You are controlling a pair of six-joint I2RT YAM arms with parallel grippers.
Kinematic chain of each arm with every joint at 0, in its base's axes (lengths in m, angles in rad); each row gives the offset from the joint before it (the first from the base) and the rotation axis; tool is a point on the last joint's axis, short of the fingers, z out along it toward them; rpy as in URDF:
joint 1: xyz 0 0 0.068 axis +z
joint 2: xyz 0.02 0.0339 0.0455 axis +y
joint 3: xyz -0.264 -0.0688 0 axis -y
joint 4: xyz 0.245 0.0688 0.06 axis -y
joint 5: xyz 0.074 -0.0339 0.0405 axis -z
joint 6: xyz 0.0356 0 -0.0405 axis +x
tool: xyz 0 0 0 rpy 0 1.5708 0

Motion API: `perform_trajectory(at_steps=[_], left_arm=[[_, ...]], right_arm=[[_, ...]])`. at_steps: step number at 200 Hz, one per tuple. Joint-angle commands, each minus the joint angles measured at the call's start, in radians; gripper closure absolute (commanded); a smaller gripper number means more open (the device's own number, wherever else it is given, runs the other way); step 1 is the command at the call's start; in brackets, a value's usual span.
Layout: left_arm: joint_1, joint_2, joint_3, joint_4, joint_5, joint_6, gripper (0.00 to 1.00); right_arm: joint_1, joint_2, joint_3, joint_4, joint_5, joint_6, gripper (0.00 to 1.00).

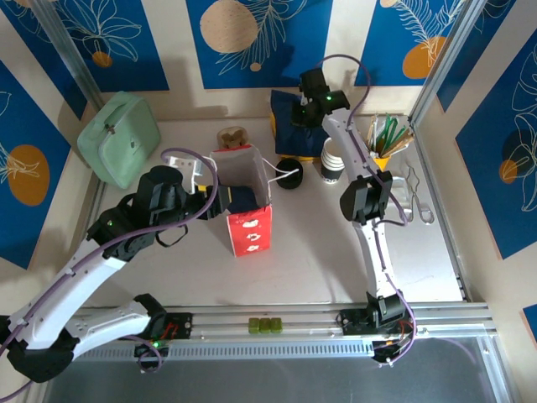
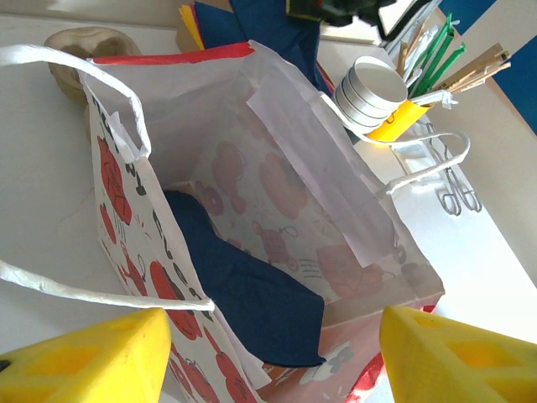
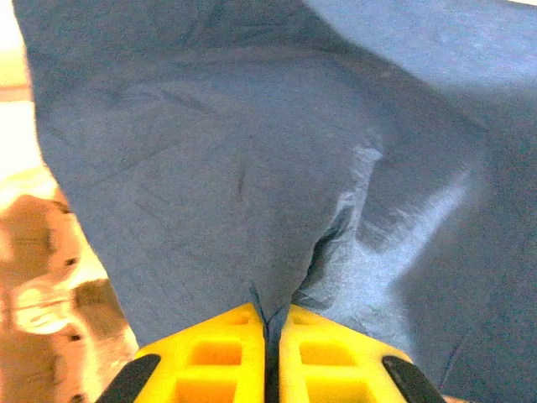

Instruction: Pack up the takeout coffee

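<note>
A red-and-white paper bag (image 1: 246,197) stands open mid-table, with a dark blue napkin (image 2: 243,285) lying inside it. My left gripper (image 2: 273,336) is open at the bag's left side (image 1: 216,201); the bag's near end sits between its yellow fingers. At the back, my right gripper (image 3: 270,315) is shut on a fold of a blue napkin (image 3: 252,168) from the blue pile (image 1: 289,133). A round black lid (image 1: 289,174) sits just right of the bag. From above I cannot tell whether the takeout coffee is under it.
A stack of white cups (image 1: 334,161) and a yellow holder of sticks (image 1: 388,144) stand at the back right, with metal tongs (image 1: 417,197) beside them. A mint-green case (image 1: 119,138) lies at the back left. A brown item (image 1: 232,136) sits behind the bag.
</note>
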Motion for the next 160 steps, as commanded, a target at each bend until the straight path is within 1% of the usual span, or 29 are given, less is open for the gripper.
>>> perform_trajectory(at_steps=[1, 20, 45, 90, 108, 129, 160], left_arm=[[0.009, -0.014, 0.011, 0.002, 0.014, -0.013, 0.33], [0.009, -0.015, 0.019, -0.008, 0.006, -0.014, 0.33], [0.008, -0.017, 0.021, 0.004, 0.011, -0.029, 0.33], [0.008, -0.005, 0.027, 0.050, 0.097, -0.067, 0.33], [0.008, -0.002, 0.035, 0.039, 0.108, -0.074, 0.33], [0.008, -0.003, 0.047, 0.017, 0.113, -0.074, 0.33], [0.008, -0.002, 0.063, -0.027, 0.111, -0.065, 0.32]], right_arm=[[-0.007, -0.118, 0.042, -0.051, -0.083, 0.041, 0.90], [-0.008, -0.192, 0.040, -0.079, -0.141, 0.072, 0.91], [-0.009, -0.283, 0.038, -0.143, -0.261, 0.132, 0.92], [0.001, -0.450, -0.007, -0.206, -0.483, 0.244, 0.94], [0.011, -0.496, -0.015, -0.225, -0.572, 0.289, 0.97], [0.037, -0.547, -0.018, -0.245, -0.633, 0.318, 0.99], [0.088, -0.614, -0.045, -0.240, -0.691, 0.352, 1.00]])
